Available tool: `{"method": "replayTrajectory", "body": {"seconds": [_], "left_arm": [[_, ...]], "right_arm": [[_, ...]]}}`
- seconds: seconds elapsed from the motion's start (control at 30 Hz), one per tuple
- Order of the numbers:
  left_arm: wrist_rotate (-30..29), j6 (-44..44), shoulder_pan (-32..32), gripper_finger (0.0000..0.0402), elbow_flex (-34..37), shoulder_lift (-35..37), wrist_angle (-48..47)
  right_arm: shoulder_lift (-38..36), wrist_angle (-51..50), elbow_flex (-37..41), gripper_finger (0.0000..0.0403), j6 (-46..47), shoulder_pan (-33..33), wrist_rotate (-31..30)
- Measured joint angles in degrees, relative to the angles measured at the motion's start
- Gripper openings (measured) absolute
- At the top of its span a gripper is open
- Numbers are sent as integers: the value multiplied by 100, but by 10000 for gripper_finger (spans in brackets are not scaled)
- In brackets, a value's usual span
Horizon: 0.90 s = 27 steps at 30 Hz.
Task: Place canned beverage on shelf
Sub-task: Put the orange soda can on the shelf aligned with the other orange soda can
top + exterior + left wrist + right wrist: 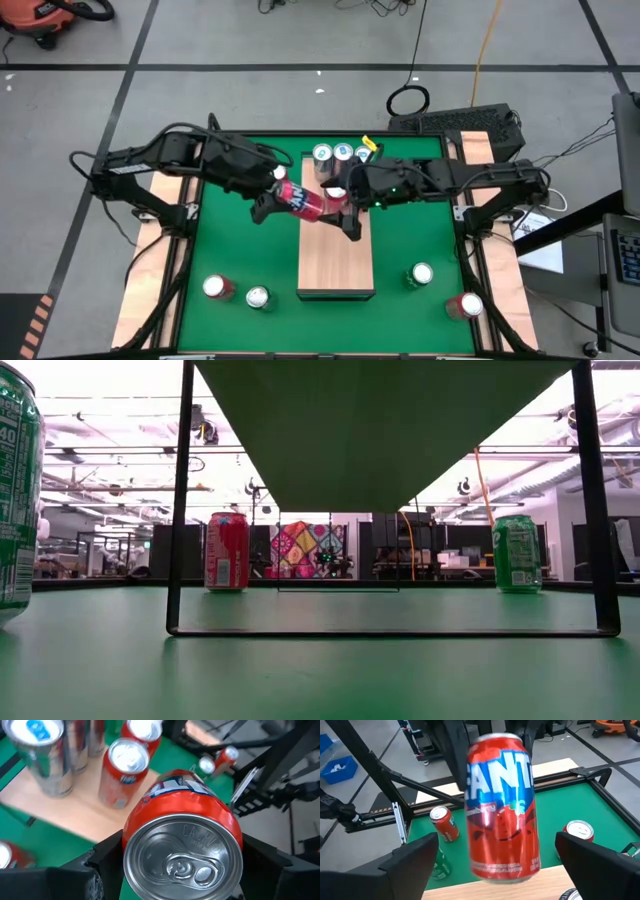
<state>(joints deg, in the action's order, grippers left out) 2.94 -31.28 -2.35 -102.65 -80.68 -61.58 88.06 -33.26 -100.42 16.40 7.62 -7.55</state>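
Your left gripper (182, 870) clamps the red Fanta can (303, 200) near its top end, holding it tilted above the far part of the pale wooden shelf (336, 265). Your right gripper (495, 857) stands wide open around the can, touching nothing. Expect a stiff but thin, dentable wall and a slick painted surface; grip it across the mid-body, squarely. It's glossy red with white lettering and a silver lid. Other cans (338, 153) stand at the shelf's far end.
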Motion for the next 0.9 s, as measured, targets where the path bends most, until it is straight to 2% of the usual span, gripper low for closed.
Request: {"method": "replayTrajectory", "body": {"seconds": [0.23, 0.67, 0.9], "left_arm": [[-2, -143, -6, 286, 0, 1, 454], [-56, -287, -4, 286, 0, 2, 718], [-6, -293, -5, 286, 0, 4, 749]], "right_arm": [[3, -113, 0, 394, -386, -44, -166], [78, -244, -2, 395, -900, -201, -106], [325, -178, 0, 392, -810, -203, 8]]}}
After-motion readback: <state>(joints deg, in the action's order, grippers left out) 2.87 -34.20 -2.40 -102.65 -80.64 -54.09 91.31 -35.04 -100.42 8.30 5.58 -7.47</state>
